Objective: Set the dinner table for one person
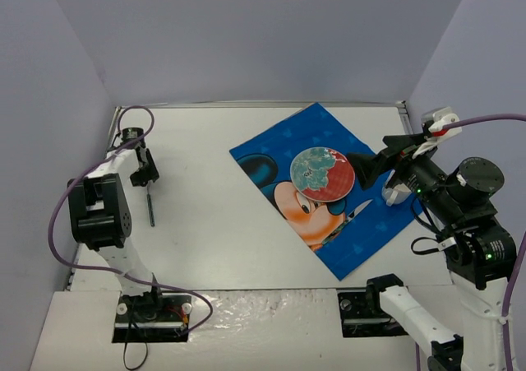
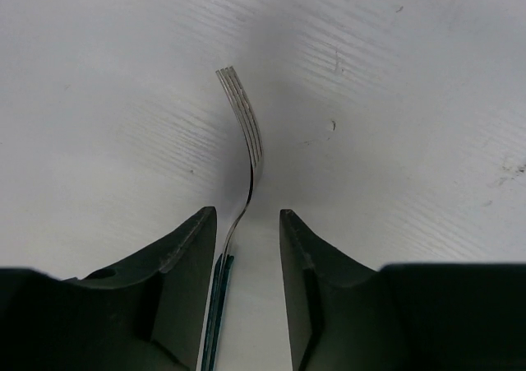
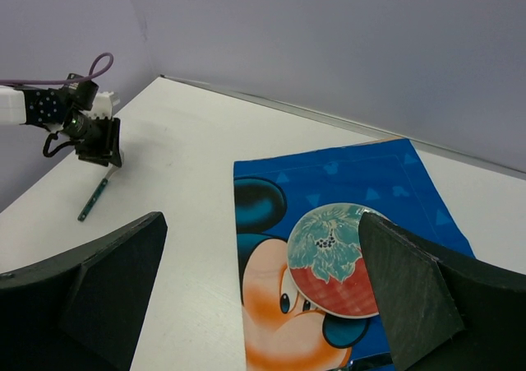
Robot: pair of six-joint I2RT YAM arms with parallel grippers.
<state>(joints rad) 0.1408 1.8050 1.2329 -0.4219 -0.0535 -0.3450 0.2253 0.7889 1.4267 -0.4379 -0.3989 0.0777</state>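
Note:
A fork with a teal handle lies flat on the white dinner table, at its far left. My left gripper is down over the fork's neck. Its jaws stand part-way in on either side: the left finger is almost against the fork, and a gap remains at the right finger. My right gripper hangs wide open and empty above the right side of the blue cartoon-mouse placemat. A round red-and-teal plate lies on the placemat, just left of that gripper.
Pale lavender walls close in the table on three sides, and a thin metal rim runs along the back. The left arm reaches over the left side of the table. Bare white tabletop lies between the fork and the placemat.

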